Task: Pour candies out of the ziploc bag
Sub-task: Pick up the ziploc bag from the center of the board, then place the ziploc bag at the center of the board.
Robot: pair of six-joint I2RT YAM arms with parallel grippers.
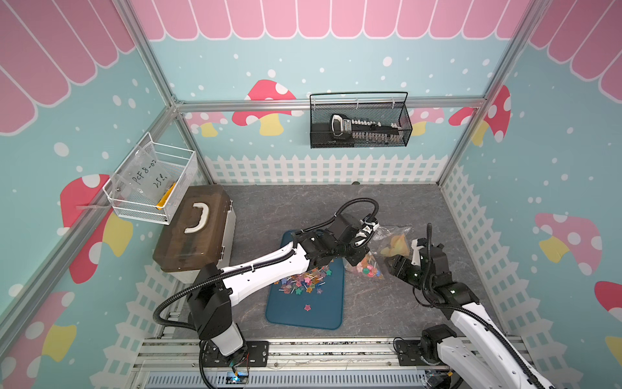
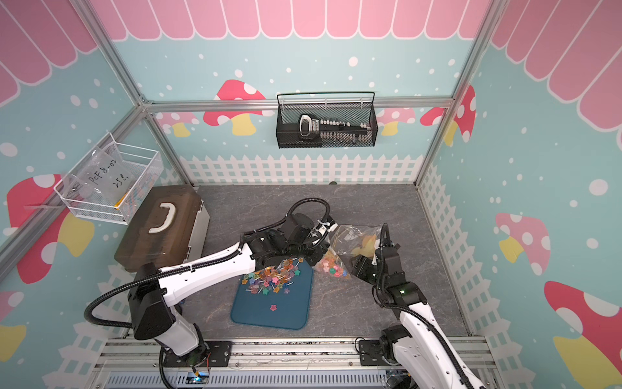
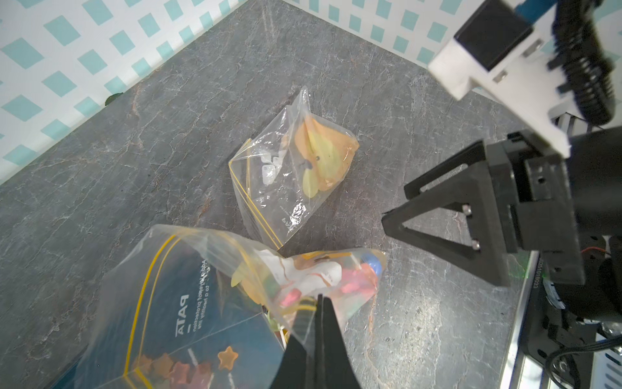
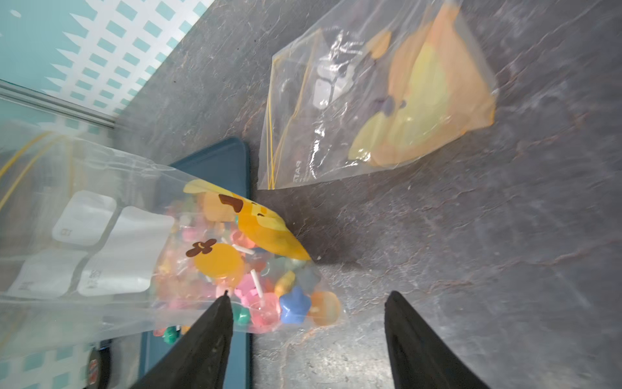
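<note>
Translucent many-coloured candies (image 4: 292,308) on white sticks, some in ziploc bag (image 4: 128,188) within clenched left hand (image 3: 318,298); right hand (image 4: 308,293) agape

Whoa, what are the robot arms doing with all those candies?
They are pouring candies out of a ziploc bag. The left claw is shut, pinching the bag at the edge of the blue mat. A pile of candies already lies on the mat, but some are left in a corner of the bag. The right claw is open next to that corner and holds nothing. A second, empty bag with a yellow and orange print lies on the table nearby.
</note>
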